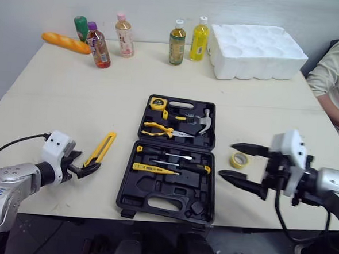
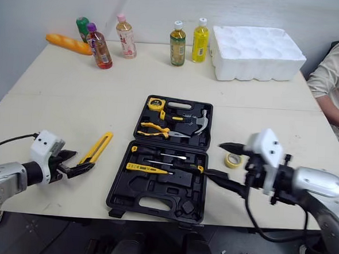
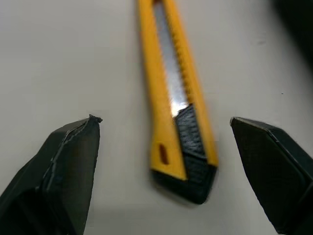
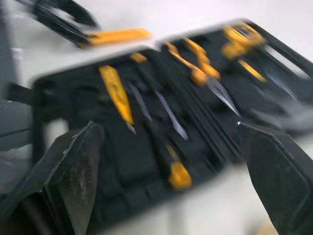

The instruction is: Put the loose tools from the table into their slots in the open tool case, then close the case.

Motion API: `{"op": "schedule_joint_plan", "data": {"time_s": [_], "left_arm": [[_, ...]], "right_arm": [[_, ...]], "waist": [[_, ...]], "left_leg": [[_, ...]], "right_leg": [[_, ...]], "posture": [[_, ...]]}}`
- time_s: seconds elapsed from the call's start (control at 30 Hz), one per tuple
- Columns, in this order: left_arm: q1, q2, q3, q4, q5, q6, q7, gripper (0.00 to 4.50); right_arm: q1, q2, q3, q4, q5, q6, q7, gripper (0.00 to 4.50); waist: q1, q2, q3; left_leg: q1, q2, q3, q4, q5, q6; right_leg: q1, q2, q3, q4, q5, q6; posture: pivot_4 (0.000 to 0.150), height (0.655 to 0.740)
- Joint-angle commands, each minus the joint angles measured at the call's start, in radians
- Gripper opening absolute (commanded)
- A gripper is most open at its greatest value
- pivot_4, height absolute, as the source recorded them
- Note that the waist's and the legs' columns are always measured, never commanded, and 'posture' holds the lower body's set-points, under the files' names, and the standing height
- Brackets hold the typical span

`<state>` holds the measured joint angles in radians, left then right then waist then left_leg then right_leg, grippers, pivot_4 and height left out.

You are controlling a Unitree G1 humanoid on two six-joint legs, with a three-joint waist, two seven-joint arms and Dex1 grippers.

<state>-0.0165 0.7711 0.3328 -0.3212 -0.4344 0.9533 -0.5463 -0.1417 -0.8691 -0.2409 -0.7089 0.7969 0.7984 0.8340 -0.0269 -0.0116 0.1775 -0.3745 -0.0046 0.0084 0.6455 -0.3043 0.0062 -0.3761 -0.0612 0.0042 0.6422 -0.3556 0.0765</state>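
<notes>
Left gripper (image 1: pixel 84 164) apart around utility knife (image 1: pixel 102 149) near end, left of tool case (image 1: pixel 167 206); right gripper (image 1: pixel 227 160) apart, right of case.

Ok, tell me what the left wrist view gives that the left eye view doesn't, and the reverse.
Left wrist view adds: the metal blade strip in the yellow utility knife and its black end cap, with the fingers of the open left gripper either side of that end. Left eye view adds: the open tool case, the tape roll beside it, the open right gripper, bottles and a foam tray at the far edge. Both: the knife, the left gripper, the table.
</notes>
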Motion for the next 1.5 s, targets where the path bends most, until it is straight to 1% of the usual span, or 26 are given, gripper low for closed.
{"op": "schedule_joint_plan", "data": {"time_s": [0.03, 0.17, 0.3, 0.33, 0.37, 0.4, 0.5, 0.53, 0.57, 0.67, 0.73, 0.83, 0.93, 1.0, 1.07, 1.27, 1.33, 1.4, 1.5], "left_arm": [[-0.032, -0.018, -0.027, 0.013, -0.008, 0.004, -0.001, 4.49], [-0.049, -0.013, -0.111, 0.046, 0.041, -0.020, 0.002, 4.49], [-0.079, -0.030, -0.145, 0.111, 0.077, -0.048, 0.019, 4.49], [-0.083, -0.033, -0.147, 0.116, 0.078, -0.050, 0.019, 3.94], [-0.083, -0.035, -0.150, 0.117, 0.076, -0.049, 0.014, 3.68], [-0.081, -0.035, -0.154, 0.116, 0.075, -0.050, 0.009, 3.31], [-0.082, -0.038, -0.162, 0.122, 0.082, -0.062, 0.003, 1.92], [-0.084, -0.040, -0.163, 0.125, 0.085, -0.066, 0.003, 1.70], [-0.089, -0.044, -0.161, 0.134, 0.090, -0.077, 0.007, 1.59], [-0.108, -0.035, -0.145, 0.160, 0.101, -0.109, 0.002, 1.59], [-0.109, 0.012, -0.146, 0.159, 0.105, -0.147, -0.054, 1.59], [-0.125, 0.082, -0.131, 0.129, 0.072, -0.197, -0.162, 1.59], [-0.149, 0.156, -0.150, 0.064, 0.049, -0.232, -0.271, 1.59], [-0.179, 0.208, -0.195, -0.019, 0.004, -0.197, -0.361, 1.59], [-0.216, 0.237, -0.237, -0.081, -0.034, -0.171, -0.418, 1.59], [-0.398, 0.263, -0.403, -0.171, -0.074, -0.137, -0.550, 1.59], [-0.461, 0.255, -0.467, -0.189, -0.071, -0.110, -0.571, 1.59], [-0.519, 0.240, -0.545, -0.209, -0.078, -0.058, -0.593, 1.59], [-0.573, 0.200, -0.611, -0.215, -0.090, -0.012, -0.599, 1.59]], "right_arm": [[-0.076, -0.013, 0.097, 0.002, -0.015, -0.015, 0.031, 4.50], [-0.169, -0.015, 0.206, 0.062, -0.085, -0.070, 0.089, 4.50], [-0.273, 0.025, 0.281, 0.125, -0.119, -0.102, 0.115, 4.50], [-0.293, 0.035, 0.296, 0.135, -0.128, -0.107, 0.116, 4.50], [-0.315, 0.051, 0.310, 0.145, -0.134, -0.110, 0.115, 4.50], [-0.333, 0.066, 0.322, 0.153, -0.138, -0.112, 0.113, 4.50], [-0.370, 0.101, 0.330, 0.167, -0.132, -0.105, 0.106, 4.50], [-0.377, 0.107, 0.329, 0.168, -0.129, -0.100, 0.105, 4.50], [-0.384, 0.112, 0.329, 0.170, -0.127, -0.097, 0.106, 4.50], [-0.392, 0.117, 0.337, 0.180, -0.139, -0.103, 0.112, 4.50], [-0.393, 0.116, 0.339, 0.187, -0.145, -0.108, 0.116, 4.50], [-0.395, 0.113, 0.332, 0.194, -0.146, -0.109, 0.120, 4.50], [-0.395, 0.110, 0.326, 0.197, -0.147, -0.109, 0.126, 4.50], [-0.393, 0.105, 0.321, 0.197, -0.146, -0.107, 0.128, 4.50], [-0.390, 0.100, 0.317, 0.195, -0.144, -0.103, 0.130, 4.50], [-0.357, 0.058, 0.281, 0.154, -0.106, -0.062, 0.132, 4.50], [-0.315, 0.007, 0.232, 0.124, -0.072, -0.031, 0.151, 4.50], [-0.233, -0.077, 0.140, 0.087, -0.015, 0.017, 0.188, 4.50], [-0.117, -0.164, 0.027, 0.039, 0.039, 0.061, 0.205, 4.50]], "waist": [[0.003, 0.000, 0.000], [0.013, 0.000, 0.000], [0.024, 0.004, -0.002], [0.026, 0.005, -0.002], [0.026, 0.006, -0.003], [0.025, 0.006, -0.003], [0.025, 0.006, -0.003], [0.025, 0.006, -0.003], [0.027, 0.006, -0.003], [0.028, 0.006, -0.003], [0.025, 0.006, -0.003], [0.021, 0.005, -0.002], [0.019, 0.003, -0.001], [0.018, 0.002, 0.000], [0.015, 0.003, 0.000], [0.014, 0.002, 0.001], [0.015, 0.003, 0.001], [0.019, 0.003, 0.001], [0.026, 0.003, 0.002]], "left_leg": [[0.000, 0.000, 0.000, 0.000, 0.000, 0.000], [0.000, -0.001, 0.000, 0.001, 0.000, 0.000], [0.000, -0.001, 0.000, 0.000, 0.000, 0.000], [0.001, -0.001, -0.001, 0.000, 0.000, 0.000], [0.001, -0.001, -0.001, 0.000, 0.000, 0.000], [0.001, -0.001, -0.001, 0.000, 0.000, 0.000], [0.001, -0.001, -0.001, 0.000, 0.000, 0.000], [0.001, -0.001, -0.001, 0.000, 0.000, 0.000], [0.001, -0.001, -0.001, 0.000, 0.000, 0.000], [0.000, -0.001, -0.001, 0.000, 0.000, 0.000], [0.001, -0.001, -0.001, 0.000, 0.000, 0.000], [0.000, -0.001, -0.001, -0.001, 0.000, 0.000], [-0.002, -0.001, -0.001, -0.001, 0.000, 0.000], [-0.002, 0.000, -0.001, -0.001, -0.001, 0.000], [-0.003, 0.000, -0.001, -0.002, -0.001, -0.001], [-0.004, 0.000, -0.001, -0.001, -0.001, -0.001], [-0.005, 0.000, -0.002, -0.001, -0.001, -0.001], [-0.006, 0.000, -0.002, 0.000, -0.001, 0.000], [-0.007, 0.000, -0.002, 0.002, -0.002, 0.001]], "right_leg": [[0.000, 0.000, 0.000, 0.000, 0.000, 0.000], [0.001, -0.001, 0.000, -0.002, 0.000, 0.000], [0.001, -0.001, 0.000, -0.001, 0.000, 0.000], [0.001, -0.001, 0.000, -0.001, 0.000, -0.001], [0.001, -0.001, -0.001, -0.001, 0.000, -0.001], [0.001, -0.001, -0.001, -0.001, 0.000, -0.001], [0.001, -0.001, -0.001, -0.001, 0.000, -0.001], [0.001, -0.001, -0.001, -0.001, 0.000, -0.001], [0.001, -0.001, -0.001, -0.001, 0.000, -0.001], [0.001, -0.002, -0.001, -0.001, 0.000, -0.001], [0.001, -0.002, -0.001, -0.001, 0.000, -0.001], [0.000, -0.002, -0.001, -0.001, -0.001, -0.001], [-0.001, -0.002, -0.001, -0.003, -0.001, -0.002], [-0.001, -0.002, -0.002, -0.005, -0.001, -0.002], [-0.001, -0.002, -0.002, -0.006, -0.001, -0.002], [-0.001, -0.001, -0.002, -0.007, -0.001, -0.002], [-0.001, -0.001, -0.002, -0.007, -0.001, -0.002], [-0.001, -0.001, -0.002, -0.007, -0.001, -0.001], [-0.001, 0.000, -0.003, -0.007, -0.001, -0.001]], "posture": [[0.150, 0.7400], [0.150, 0.7400], [0.150, 0.7400], [0.150, 0.7400], [0.150, 0.7400], [0.150, 0.7400], [0.150, 0.7400], [0.150, 0.7400], [0.150, 0.7400], [0.150, 0.7400], [0.150, 0.7400], [0.150, 0.7400], [0.150, 0.7400], [0.150, 0.7400], [0.150, 0.7400], [0.150, 0.7400], [0.150, 0.7400], [0.150, 0.7400], [0.150, 0.7400]]}}
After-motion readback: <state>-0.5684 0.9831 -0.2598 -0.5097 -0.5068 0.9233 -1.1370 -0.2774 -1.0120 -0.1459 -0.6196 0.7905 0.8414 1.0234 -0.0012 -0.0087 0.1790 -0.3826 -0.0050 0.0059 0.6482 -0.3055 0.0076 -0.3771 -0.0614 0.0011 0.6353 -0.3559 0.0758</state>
